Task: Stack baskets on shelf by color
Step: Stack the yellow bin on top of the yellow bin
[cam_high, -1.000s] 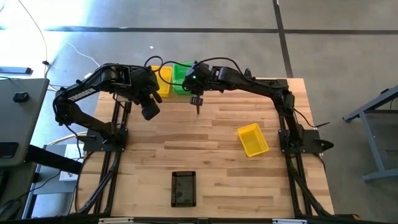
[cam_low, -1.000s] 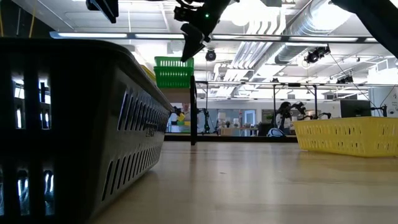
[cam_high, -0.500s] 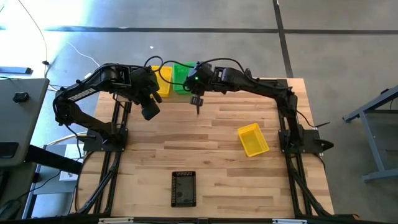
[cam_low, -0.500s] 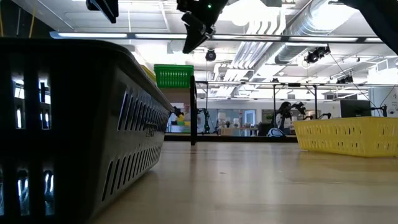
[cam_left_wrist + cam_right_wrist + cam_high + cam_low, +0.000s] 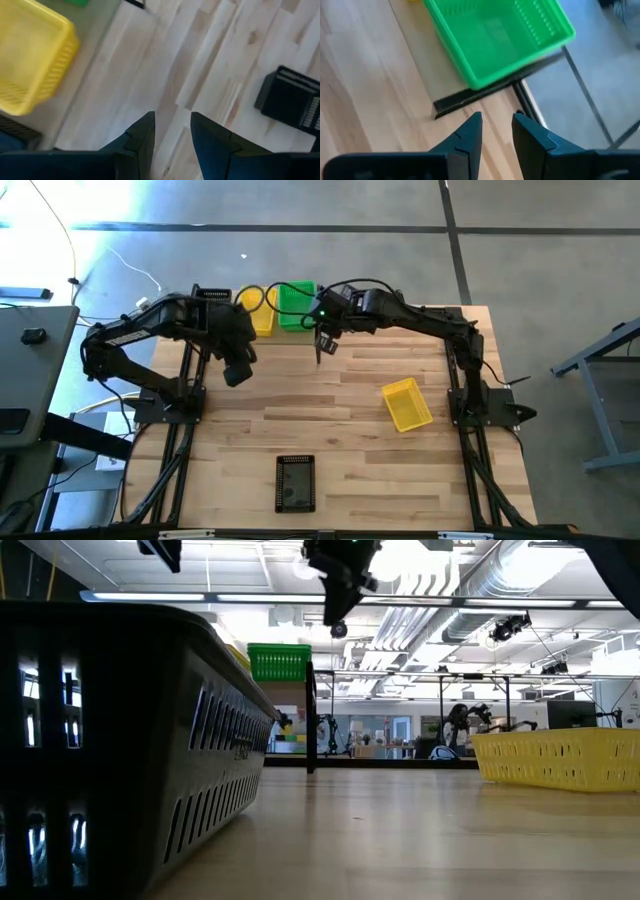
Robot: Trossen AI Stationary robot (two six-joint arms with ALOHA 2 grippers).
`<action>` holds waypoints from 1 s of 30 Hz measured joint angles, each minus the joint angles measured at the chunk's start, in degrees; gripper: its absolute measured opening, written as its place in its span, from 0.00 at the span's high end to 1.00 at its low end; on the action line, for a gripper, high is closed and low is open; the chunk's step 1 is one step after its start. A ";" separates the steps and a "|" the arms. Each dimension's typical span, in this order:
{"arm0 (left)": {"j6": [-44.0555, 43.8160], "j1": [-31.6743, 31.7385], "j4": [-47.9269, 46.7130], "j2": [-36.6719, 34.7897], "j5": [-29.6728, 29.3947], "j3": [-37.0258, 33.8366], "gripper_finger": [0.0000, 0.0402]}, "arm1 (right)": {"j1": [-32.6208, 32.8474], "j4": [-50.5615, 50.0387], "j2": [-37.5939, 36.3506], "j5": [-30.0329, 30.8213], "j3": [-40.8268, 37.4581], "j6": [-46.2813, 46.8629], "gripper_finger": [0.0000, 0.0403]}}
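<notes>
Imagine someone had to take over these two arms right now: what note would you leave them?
Right gripper: empty, fingers slightly apart, hanging just in front of the shelf.
Left gripper: empty, fingers slightly apart, raised over the table's far left.
On the shelf: green basket, with a yellow basket beside it.
Left on the table: one yellow basket near the right arm's base, one black basket at the near edge.
To do: put the loose yellow one with the shelved yellow, then shelve the black one.
</notes>
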 joint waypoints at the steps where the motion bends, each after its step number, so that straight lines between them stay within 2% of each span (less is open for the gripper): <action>1: -0.29 -0.66 0.72 -0.71 0.06 -1.42 0.71 | 0.42 -1.25 -0.24 0.44 0.00 1.32 0.77; 13: -6.00 -8.29 11.67 -8.32 1.35 -14.47 0.71 | 7.06 -11.32 -1.76 1.45 0.04 15.17 0.77; 22: -7.56 -13.95 12.25 -8.84 1.17 -19.94 0.71 | 13.61 -22.48 -1.76 1.65 0.04 26.82 0.77; 30: -8.87 -16.81 18.25 -8.84 1.13 -22.42 0.71 | 19.41 -22.64 -2.09 4.53 -3.22 32.00 0.77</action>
